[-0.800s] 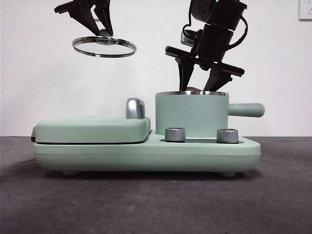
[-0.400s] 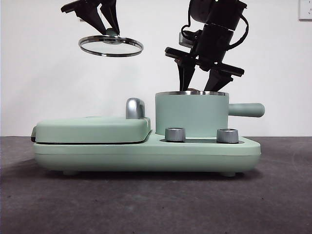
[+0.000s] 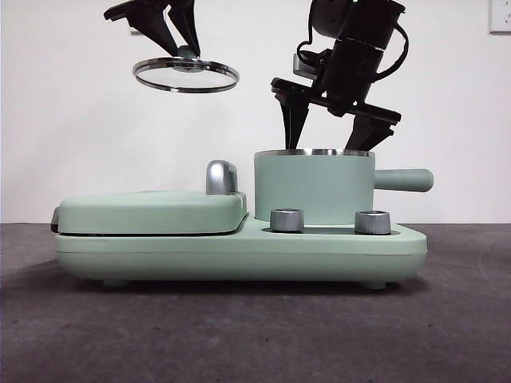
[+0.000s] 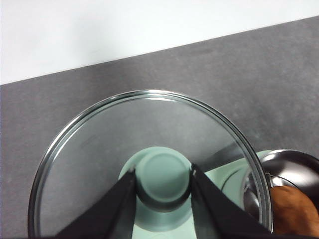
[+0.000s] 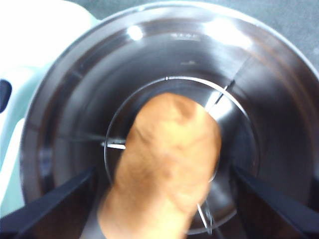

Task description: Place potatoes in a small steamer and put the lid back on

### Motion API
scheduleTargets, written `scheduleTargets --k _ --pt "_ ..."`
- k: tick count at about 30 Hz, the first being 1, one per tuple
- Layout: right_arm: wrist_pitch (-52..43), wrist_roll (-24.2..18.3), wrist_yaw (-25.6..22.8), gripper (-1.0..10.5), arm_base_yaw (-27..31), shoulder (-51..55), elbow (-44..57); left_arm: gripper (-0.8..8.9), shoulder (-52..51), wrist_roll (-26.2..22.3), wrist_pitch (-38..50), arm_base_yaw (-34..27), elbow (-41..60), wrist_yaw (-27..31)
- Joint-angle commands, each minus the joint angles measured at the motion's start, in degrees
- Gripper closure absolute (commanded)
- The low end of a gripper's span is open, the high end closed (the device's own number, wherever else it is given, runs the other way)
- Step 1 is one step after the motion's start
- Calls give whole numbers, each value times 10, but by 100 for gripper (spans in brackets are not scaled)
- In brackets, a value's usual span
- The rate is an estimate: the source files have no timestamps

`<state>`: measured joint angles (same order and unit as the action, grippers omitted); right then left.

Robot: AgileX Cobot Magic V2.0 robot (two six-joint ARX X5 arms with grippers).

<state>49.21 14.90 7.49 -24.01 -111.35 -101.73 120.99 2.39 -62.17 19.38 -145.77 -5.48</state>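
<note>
The orange-brown potato [image 5: 169,154] lies inside the steel bowl of the mint-green small steamer [image 3: 313,187], and looks blurred. My right gripper [image 5: 163,170] is open just above the steamer rim [image 5: 60,99], its jaws wide on either side of the potato and apart from it. In the front view the right gripper [image 3: 326,146] hangs over the steamer and the potato is hidden. My left gripper [image 3: 184,49] is shut on the lid's green knob [image 4: 162,181] and holds the glass lid [image 3: 185,76] high, left of the steamer. The potato [image 4: 294,211] also shows in the left wrist view.
The steamer stands on a mint-green appliance base [image 3: 239,251] with two steel dials [image 3: 287,220] in front. A flat griddle cover [image 3: 152,211] with a chrome handle [image 3: 221,177] fills the left half. The steamer's stubby handle [image 3: 403,179] points right.
The right gripper's jaws have opened wider and the potato's top has dropped below the steamer rim. The left gripper has carried the lid a little to the right.
</note>
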Motion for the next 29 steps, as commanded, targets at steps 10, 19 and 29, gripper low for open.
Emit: scheduleTargets --k 10,19,29 --pt "146 -62 -53 522 2 127 -101 808 -9 7 -3 33 -27 -1" --pt "228 -67 -94 523 2 287 -92 808 -9 6 -12 81 -27 -1" --pt "205 -67 -105 523 -17 523 91 808 -7 6 -28 137 -25 -1"
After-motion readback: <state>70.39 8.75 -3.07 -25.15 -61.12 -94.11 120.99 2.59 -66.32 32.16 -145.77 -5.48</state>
